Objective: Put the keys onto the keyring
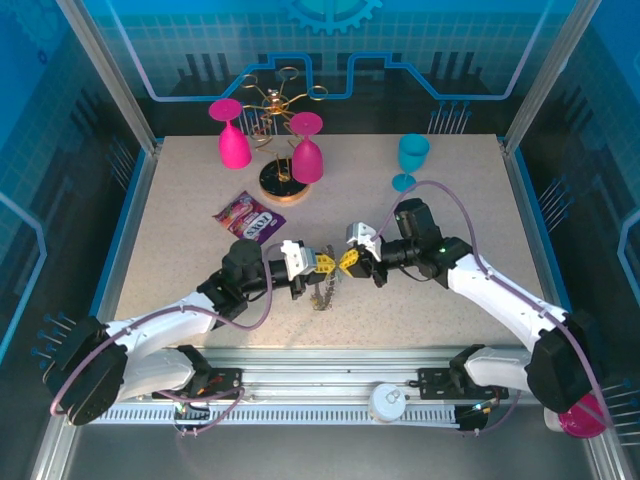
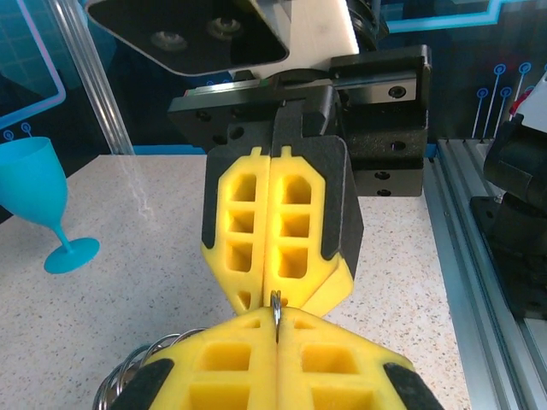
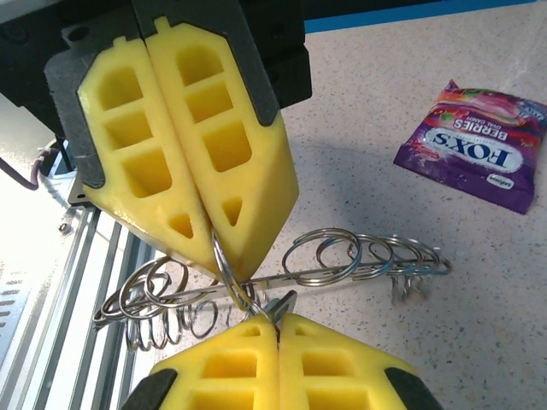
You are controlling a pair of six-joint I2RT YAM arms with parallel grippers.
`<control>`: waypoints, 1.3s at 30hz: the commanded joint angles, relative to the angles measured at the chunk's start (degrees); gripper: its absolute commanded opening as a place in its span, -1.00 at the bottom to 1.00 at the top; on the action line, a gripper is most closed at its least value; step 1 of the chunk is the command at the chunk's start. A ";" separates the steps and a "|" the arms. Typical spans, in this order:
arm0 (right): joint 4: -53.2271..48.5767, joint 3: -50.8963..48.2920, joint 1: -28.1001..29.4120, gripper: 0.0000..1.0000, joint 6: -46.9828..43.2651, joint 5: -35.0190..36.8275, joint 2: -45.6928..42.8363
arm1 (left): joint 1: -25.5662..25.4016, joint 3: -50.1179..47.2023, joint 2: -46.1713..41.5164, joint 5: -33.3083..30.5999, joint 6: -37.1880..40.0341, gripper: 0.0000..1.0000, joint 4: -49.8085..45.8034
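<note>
Where the left gripper point(image 3: 224, 265) and right gripper point(image 3: 275, 329) meet tip to tip,
both jaws clamp shut on one wire loop of the keyring point(image 1: 322, 294).

"FOX'S BERRIES" on purple packet point(image 3: 475, 147)

Overhead camera looks down on the table point(image 1: 200, 200); close wrist cameras face each other, sharing the keyring point(image 3: 342, 272).
</note>
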 commanded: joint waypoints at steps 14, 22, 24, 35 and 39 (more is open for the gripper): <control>8.90 -5.44 -0.84 -0.45 0.73 1.40 -6.90 | 1.16 -2.33 2.39 3.13 -4.73 -1.00 13.59; 9.79 -3.95 0.01 -0.44 -0.01 -0.80 -4.90 | 1.35 -1.97 3.28 4.00 -5.00 -1.00 14.05; 10.49 -3.54 0.16 -0.46 0.25 -0.91 -4.22 | 1.41 -1.84 3.37 4.26 -5.22 -1.00 14.04; 13.30 -3.04 0.39 -0.60 1.60 -3.04 -3.23 | 1.49 -1.62 3.78 4.82 -5.23 -1.00 13.06; 13.29 -3.21 0.38 -0.59 1.33 -3.20 -3.72 | 1.48 -1.32 4.03 4.79 -4.61 -1.00 12.03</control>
